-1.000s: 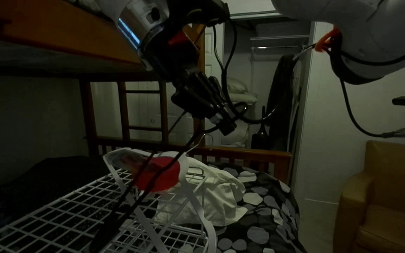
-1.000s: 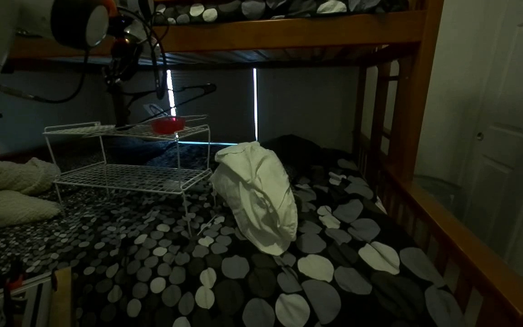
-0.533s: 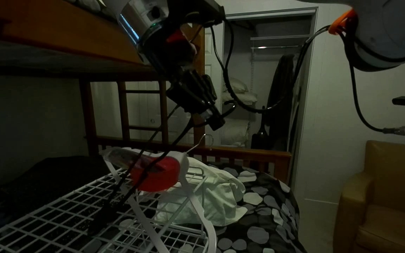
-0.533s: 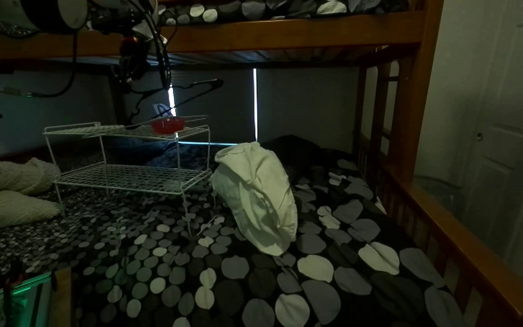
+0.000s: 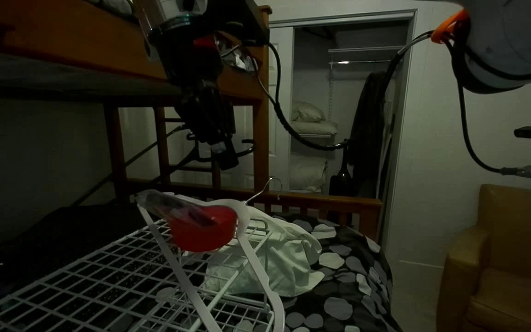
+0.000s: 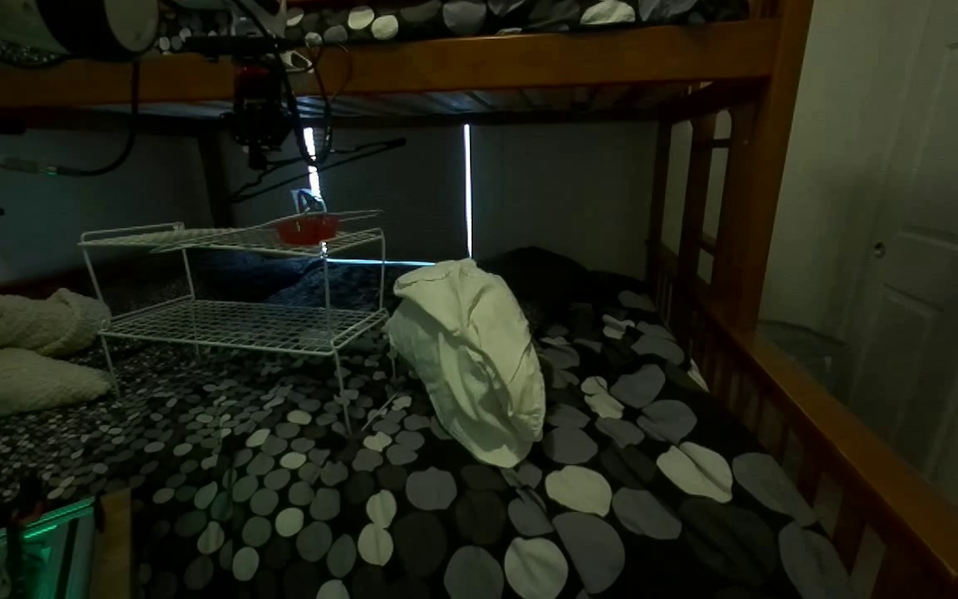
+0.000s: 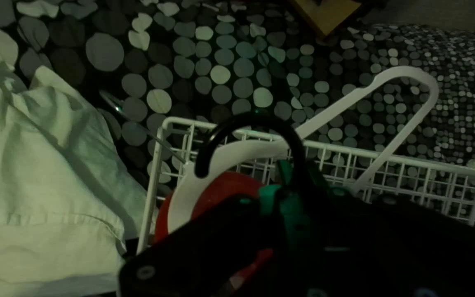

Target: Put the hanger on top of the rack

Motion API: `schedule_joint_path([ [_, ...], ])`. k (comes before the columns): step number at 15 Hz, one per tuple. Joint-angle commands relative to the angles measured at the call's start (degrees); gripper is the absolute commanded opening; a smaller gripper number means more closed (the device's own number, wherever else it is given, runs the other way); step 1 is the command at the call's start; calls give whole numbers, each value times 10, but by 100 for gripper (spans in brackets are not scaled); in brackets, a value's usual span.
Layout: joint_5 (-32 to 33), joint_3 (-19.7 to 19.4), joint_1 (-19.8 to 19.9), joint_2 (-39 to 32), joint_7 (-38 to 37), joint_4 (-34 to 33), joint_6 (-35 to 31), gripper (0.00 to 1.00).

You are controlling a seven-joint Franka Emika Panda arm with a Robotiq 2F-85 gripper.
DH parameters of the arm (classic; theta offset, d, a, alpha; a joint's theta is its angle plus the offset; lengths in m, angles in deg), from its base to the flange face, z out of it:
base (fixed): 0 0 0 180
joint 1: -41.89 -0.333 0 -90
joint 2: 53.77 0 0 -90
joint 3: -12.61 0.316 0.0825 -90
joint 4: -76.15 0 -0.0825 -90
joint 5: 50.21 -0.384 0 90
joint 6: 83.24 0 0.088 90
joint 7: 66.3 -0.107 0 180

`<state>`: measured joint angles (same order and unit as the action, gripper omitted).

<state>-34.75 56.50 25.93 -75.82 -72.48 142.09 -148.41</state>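
Wrist view: my tool is gripping the black hanger at the neck, just below the hook; the hook is curving free over one end of the rack. I'm treating this as the task hanger; it isn't resting on the rack yet. Both exterior views are showing it above the rack's top shelf, arms slanting, no contact that I'm seeing; can't tell how far the arms are reaching past the rack.

Neck grip is making sense: slim spot for clamping, hook sticking out, arms fanning away from the tool. Downside, I'm guessing: it'll be pivoting if an arm catches the rack.

Rack top is already carrying stuff. A red container is sitting toward that same end, and a white hanger is lying across the rack there, one arm overhanging the long edge, metal hook poking past a rack corner. It's looking tilted, so the container is probably propping it; contact isn't showing clearly. A white cloth is slumping beside that end of the rack.

Judging next: I'm needing to level the black hanger and aim for the rack's other end, since snagging the white hanger is looking like the main risk.
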Motion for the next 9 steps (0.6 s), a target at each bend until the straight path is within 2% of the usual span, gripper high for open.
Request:
schedule_joint_path([
  [1, -24, -69, -52, -21, 94, -37, -14, 2],
  [4, -41, -116, -89, -41, 163, -68, -2, 2],
  [9, -55, -161, -144, -66, 282, -106, 25, 2],
])
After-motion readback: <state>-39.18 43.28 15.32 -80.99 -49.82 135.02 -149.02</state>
